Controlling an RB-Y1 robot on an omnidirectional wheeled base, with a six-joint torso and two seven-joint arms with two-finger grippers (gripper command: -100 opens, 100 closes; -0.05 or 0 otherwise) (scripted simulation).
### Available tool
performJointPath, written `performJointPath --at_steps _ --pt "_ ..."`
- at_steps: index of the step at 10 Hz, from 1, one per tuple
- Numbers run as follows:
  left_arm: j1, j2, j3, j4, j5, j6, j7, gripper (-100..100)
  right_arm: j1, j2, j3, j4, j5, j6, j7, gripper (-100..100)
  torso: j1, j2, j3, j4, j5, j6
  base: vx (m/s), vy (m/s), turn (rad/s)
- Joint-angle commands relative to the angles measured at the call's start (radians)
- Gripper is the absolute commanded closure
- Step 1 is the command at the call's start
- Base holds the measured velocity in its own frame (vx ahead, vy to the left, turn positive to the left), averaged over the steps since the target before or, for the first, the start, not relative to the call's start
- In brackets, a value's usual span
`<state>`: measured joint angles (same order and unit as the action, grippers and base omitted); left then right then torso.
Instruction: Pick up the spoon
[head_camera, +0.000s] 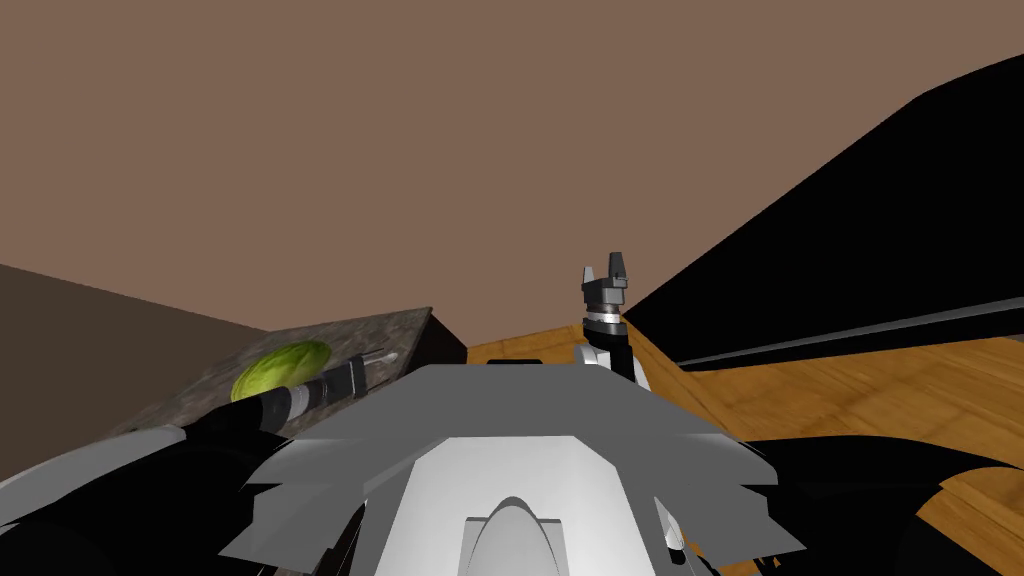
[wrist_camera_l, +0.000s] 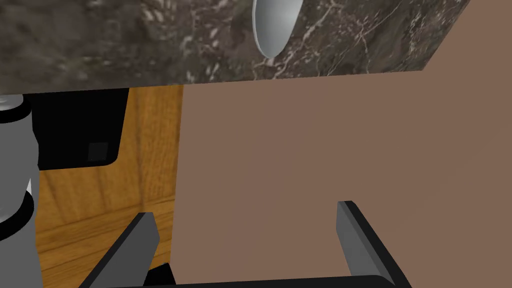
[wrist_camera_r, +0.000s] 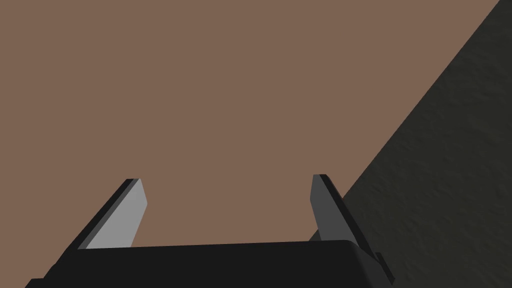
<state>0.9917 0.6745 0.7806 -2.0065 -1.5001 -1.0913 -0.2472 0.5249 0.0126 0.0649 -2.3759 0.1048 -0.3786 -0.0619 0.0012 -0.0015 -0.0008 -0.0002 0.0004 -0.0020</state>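
Left tool (wrist_camera_l: 245, 210), fingers spread wide, is hovering by the marbled surface (wrist_camera_l: 125, 45) where the grey spoon (wrist_camera_l: 274, 25) is lying ahead, bowl end toward it; right tool (head_camera: 604, 266) is idling open, farther off.

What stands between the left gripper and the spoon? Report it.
Nothing visible: the view from the open left gripper to the spoon on the marbled counter is clear; the green vegetable lies beside the arm.

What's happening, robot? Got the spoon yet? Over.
Left gripper open, by the counter. Right gripper open, raised. Spoon on counter, not gripped. Cabbage on counter, near left gripper.
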Motion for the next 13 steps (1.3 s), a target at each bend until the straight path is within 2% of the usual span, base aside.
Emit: performJointPath --at_steps 1,2,3,4,5,8,13 --pt "0.001 0.001 -0.004 -0.003 -0.032 0.000 0.008 -100 0.000 0.000 0.000 0.000 0.000 0.000 0.000 0 0.000 0.000 0.000 0.000 0.000 0.000 0.008 0.013 0.080" --pt "0.011 0.014 0.001 0.025 -0.071 -0.029 -0.001 -100 0.000 0.000 0.000 0.000 0.000 0.000 0.000 0 -0.001 0.001 0.000 0.000 0.000 0.000 0.016 0.010 -0.303" --pt "0.011 0.014 0.001 0.025 -0.099 -0.029 -0.001 -100 0.000 0.000 0.000 0.000 0.000 0.000 0.000 0 0.000 0.000 0.000 0.000 0.000 0.001 0.017 0.023 -0.196" --pt "0.021 0.026 0.003 0.054 -0.135 -0.057 -0.010 -100 0.000 0.000 0.000 0.000 0.000 0.000 0.000 0 0.000 0.000 0.000 0.000 0.000 0.000 0.027 0.019 -0.308" --pt "0.021 0.026 0.003 0.054 -0.165 -0.057 -0.010 -100 0.000 0.000 0.000 0.000 0.000 0.000 0.000 0 0.000 0.000 0.000 0.000 0.000 0.001 0.020 0.025 -0.167" --pt "0.039 0.046 0.002 0.109 -0.269 -0.110 -0.025 -100 0.000 0.000 0.000 0.000 0.000 0.000 0.000 0 0.001 0.000 0.000 0.000 0.000 0.000 0.014 0.028 -0.233" --pt "0.054 0.063 -0.005 0.161 -0.395 -0.159 -0.039 -100 0.000 0.000 0.000 0.000 0.000 0.000 0.000 0 0.000 0.000 0.000 0.000 0.000 0.000 0.010 0.024 -0.168"
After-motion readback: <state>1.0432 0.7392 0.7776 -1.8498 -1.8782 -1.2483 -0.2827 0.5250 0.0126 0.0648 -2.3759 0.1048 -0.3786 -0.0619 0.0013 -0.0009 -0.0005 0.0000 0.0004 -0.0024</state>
